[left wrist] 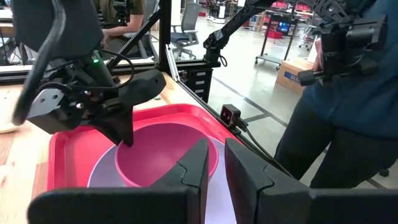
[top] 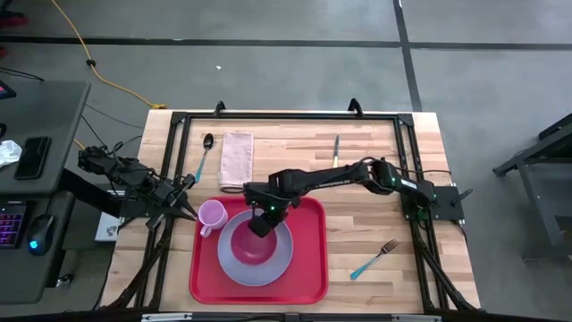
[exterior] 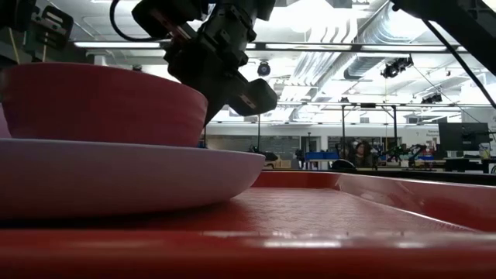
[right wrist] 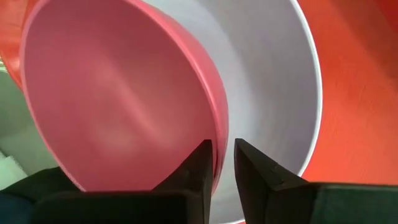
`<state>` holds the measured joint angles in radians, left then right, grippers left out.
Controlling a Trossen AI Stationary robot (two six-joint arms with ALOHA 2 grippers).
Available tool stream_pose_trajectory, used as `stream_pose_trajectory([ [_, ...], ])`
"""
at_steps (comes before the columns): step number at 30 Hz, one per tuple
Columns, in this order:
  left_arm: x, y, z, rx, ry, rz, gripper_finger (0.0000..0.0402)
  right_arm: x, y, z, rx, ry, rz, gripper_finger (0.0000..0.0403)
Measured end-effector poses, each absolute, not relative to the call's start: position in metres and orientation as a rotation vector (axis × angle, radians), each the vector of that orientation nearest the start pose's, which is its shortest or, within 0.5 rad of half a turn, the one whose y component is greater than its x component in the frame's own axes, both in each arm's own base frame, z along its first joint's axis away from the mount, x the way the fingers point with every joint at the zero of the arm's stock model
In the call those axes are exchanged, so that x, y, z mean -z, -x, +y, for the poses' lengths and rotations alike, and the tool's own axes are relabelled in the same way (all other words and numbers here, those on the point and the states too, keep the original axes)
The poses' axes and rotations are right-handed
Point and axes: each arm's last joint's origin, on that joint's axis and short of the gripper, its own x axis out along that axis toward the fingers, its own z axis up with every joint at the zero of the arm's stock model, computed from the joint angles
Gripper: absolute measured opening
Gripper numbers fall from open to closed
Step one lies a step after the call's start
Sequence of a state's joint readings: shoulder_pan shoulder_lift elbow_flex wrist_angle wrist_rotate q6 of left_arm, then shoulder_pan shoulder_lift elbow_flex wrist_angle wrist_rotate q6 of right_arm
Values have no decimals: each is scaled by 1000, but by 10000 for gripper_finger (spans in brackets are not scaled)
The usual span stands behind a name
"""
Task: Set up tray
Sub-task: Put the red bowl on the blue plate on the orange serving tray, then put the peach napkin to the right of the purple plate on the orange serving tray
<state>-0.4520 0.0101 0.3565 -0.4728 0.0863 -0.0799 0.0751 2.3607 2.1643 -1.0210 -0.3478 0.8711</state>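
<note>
The red tray [top: 308, 273] lies at the table's near middle. A lavender plate [top: 279, 265] rests flat on it, and a pink bowl [top: 253, 245] stands on the plate. My right gripper [top: 261, 224] reaches in from the right and is part open around the bowl's far rim; it also shows in the low view [exterior: 232, 85] and the left wrist view [left wrist: 127, 134]. A pink mug [top: 212, 215] stands at the tray's left edge. My left gripper [top: 189, 207] waits just left of the mug, touching nothing; its fingers [left wrist: 199, 165] leave only a narrow slit. My right gripper [right wrist: 222, 155] straddles the bowl's rim [right wrist: 217, 130] on the bowl's far side, one finger inside the bowl and one outside. The fingers come from above, slanting down from the far side. The bowl's base rests on the plate [right wrist: 273, 81].
On the bare wood beyond the tray lie a spoon [top: 206, 150], a folded napkin [top: 237, 159] and a slim utensil [top: 336, 148]; a teal-handled fork [top: 375, 258] lies right of the tray. A person [left wrist: 348, 93] stands beyond the table's edge.
</note>
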Motion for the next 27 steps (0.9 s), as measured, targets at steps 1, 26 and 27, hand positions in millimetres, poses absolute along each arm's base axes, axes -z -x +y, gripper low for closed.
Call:
stream_pose_trajectory([
  [1, -234, -55, -29, 532, 54, 147, 85, -211, -490, 46, 185, -916, 1308, 43],
  [26, -234, -55, -29, 532, 56, 141, 85, -237, -485, 37, 162, -922, 1248, 53],
  [27, -234, -55, -29, 532, 56, 139, 85, -241, -484, 37, 156, -922, 1235, 53],
])
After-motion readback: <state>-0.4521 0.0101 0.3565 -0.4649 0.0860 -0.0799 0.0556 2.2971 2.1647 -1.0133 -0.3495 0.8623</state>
